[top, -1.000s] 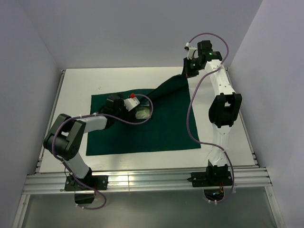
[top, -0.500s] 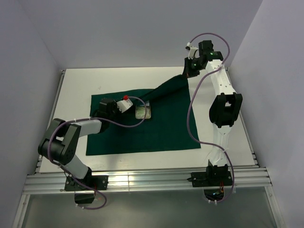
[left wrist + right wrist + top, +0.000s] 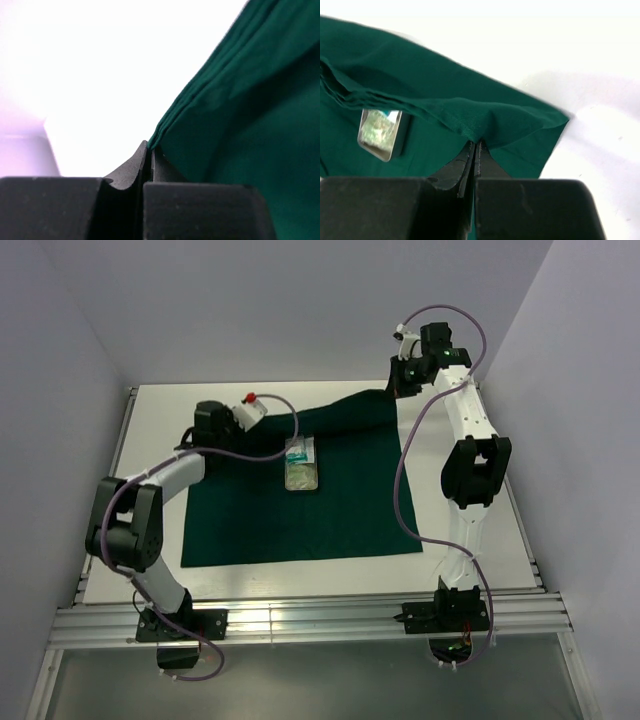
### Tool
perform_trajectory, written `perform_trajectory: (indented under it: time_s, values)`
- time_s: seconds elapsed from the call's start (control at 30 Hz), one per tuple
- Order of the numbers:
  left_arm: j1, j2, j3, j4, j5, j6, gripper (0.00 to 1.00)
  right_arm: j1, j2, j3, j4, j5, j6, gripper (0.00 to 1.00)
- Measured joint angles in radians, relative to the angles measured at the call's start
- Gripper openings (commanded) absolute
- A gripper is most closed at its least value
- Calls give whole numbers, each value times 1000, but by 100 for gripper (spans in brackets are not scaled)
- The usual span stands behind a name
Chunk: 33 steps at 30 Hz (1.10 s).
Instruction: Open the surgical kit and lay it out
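The surgical kit's dark green cloth wrap lies spread over the table. A small steel tray with pale packets in it sits on the cloth near its middle; it also shows in the right wrist view. My left gripper is at the cloth's far left part, shut on a layered cloth edge, its jaws pressed together. My right gripper is at the far right, shut on a raised fold of the cloth, jaws pinched. No clamps or tweezers show.
White tabletop borders the cloth on all sides, with a metal rail along the near edge. Pale walls close in the left, right and back. The right arm's purple cable hangs over the cloth's right edge.
My left gripper has shut on the cloth edge and swung from beside the tray to the far left, drawing cloth with it. The tray now lies fully uncovered. The right gripper barely moved.
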<state>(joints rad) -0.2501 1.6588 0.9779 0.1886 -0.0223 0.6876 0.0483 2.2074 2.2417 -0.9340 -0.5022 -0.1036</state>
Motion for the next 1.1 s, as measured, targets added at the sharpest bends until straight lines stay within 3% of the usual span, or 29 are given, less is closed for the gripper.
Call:
perform_trajectory:
  time_s: [0.17,0.2,0.23,0.3,0.33,0.4,0.43,0.57,0.8,0.97,1.07,1.1]
  values:
    - [33,169,260,3,-2,51,3,-7,0,-8,97,29,40,0]
    - [36,208,304,14,-3,61,30,-8,0,-11,127,39,56,4]
    - [40,260,353,33,-11,79,47,-10,1,-12,152,51,74,26]
    - [45,352,437,80,-32,92,75,-14,8,-13,210,77,117,48]
    - [49,405,476,111,-42,96,84,-16,14,-8,233,86,128,63]
    - [56,485,531,157,-60,87,95,-21,43,21,273,111,157,71]
    - [61,523,556,173,-67,84,97,-23,61,33,298,125,169,77]
    - [81,611,642,172,-95,23,99,-27,97,34,332,170,200,79]
    - [98,516,674,179,-148,-137,99,-56,39,-53,359,159,229,78]
    - [130,368,735,-24,-100,-293,99,-90,-82,-176,313,119,209,66]
    - [176,223,664,-135,-31,-399,99,-108,-186,-298,288,89,179,56]
    - [190,171,619,-169,-15,-425,89,-111,-224,-344,268,78,167,52]
